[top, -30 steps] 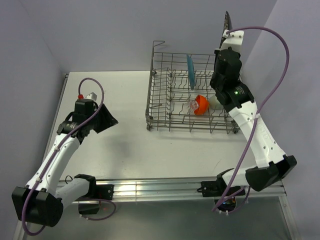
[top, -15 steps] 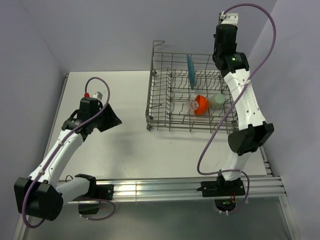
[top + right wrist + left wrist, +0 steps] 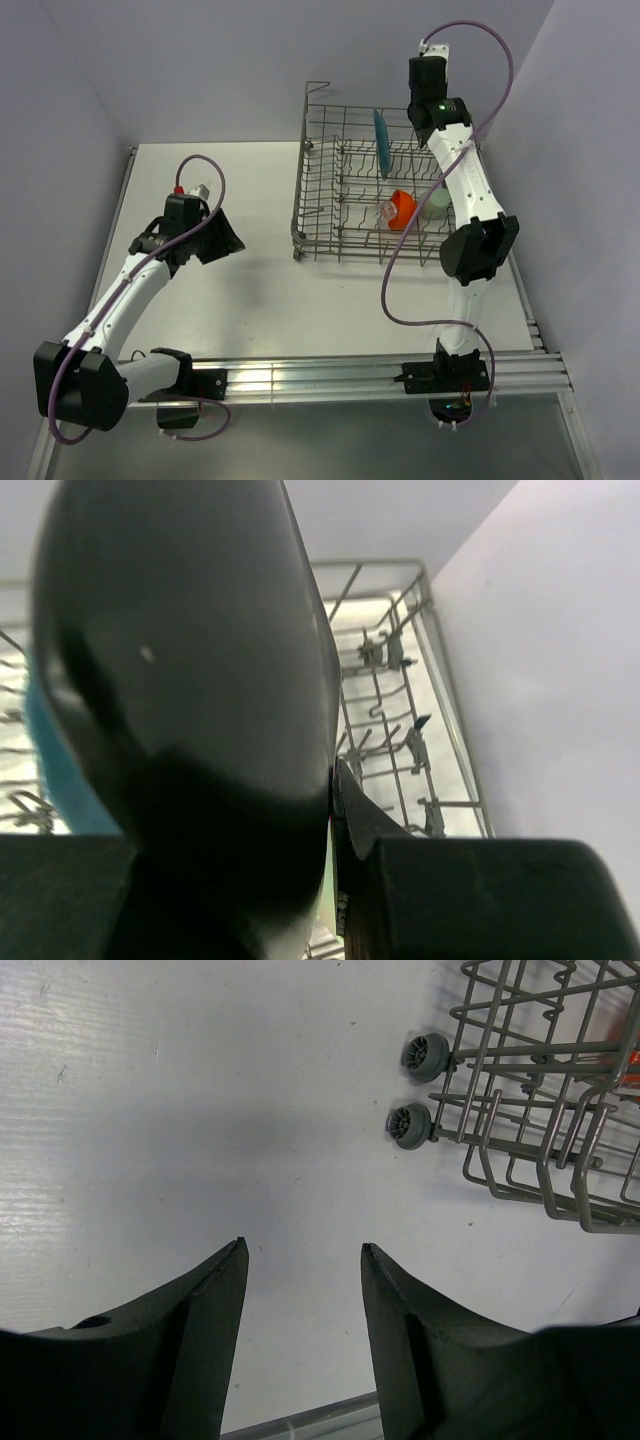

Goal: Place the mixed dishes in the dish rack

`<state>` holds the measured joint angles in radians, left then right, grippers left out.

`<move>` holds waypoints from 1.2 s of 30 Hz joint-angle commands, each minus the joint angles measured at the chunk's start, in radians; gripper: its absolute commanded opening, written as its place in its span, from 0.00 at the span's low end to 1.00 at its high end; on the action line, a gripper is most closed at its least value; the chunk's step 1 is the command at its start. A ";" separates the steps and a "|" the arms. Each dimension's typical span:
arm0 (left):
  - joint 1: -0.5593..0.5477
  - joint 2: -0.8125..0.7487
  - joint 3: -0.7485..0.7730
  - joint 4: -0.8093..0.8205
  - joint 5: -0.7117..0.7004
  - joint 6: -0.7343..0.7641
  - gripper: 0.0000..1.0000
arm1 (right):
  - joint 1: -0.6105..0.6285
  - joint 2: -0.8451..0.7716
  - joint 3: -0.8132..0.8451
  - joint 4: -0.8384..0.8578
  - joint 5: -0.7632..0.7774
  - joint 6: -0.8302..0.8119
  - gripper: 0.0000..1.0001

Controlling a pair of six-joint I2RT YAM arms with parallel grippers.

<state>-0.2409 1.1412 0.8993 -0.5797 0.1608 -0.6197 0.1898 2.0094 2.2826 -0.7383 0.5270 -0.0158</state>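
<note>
the dish rack sits on the far right part of the white table. inside it the teal plate stands on edge between the tines toward the far side. nearer, the orange-red bowl lies tipped, with the small clear glass just beside it on the left and the pale green cup just to its right. the right arm reaches up over the far right part of the rack. in the right wrist view the right gripper is clamped on the black plate, which is held on edge above the rack and fills most of that view; its pattern cannot be made out, only a dark glossy face. a strip of the teal plate shows past its left edge, and the rack's wires and a corner against the wall lie beyond on its right. the left gripper hovers over bare table on the left, well apart from the rack, its jaws apart with nothing between them. in the left wrist view a lower corner of the rack shows at the upper right with two small grey wheels on it, and a bit of the orange-red bowl is seen through the wires
</note>
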 commanded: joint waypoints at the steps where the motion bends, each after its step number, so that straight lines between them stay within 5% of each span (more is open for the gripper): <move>1: -0.005 0.011 -0.008 0.055 0.011 0.026 0.55 | -0.019 -0.026 0.025 0.131 0.022 0.014 0.00; 36: -0.011 0.017 -0.050 0.072 0.011 0.028 0.55 | -0.058 0.109 0.063 -0.038 -0.078 0.093 0.00</move>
<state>-0.2466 1.1862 0.8471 -0.5205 0.1612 -0.6102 0.1368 2.1571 2.3047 -0.8776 0.4339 0.0544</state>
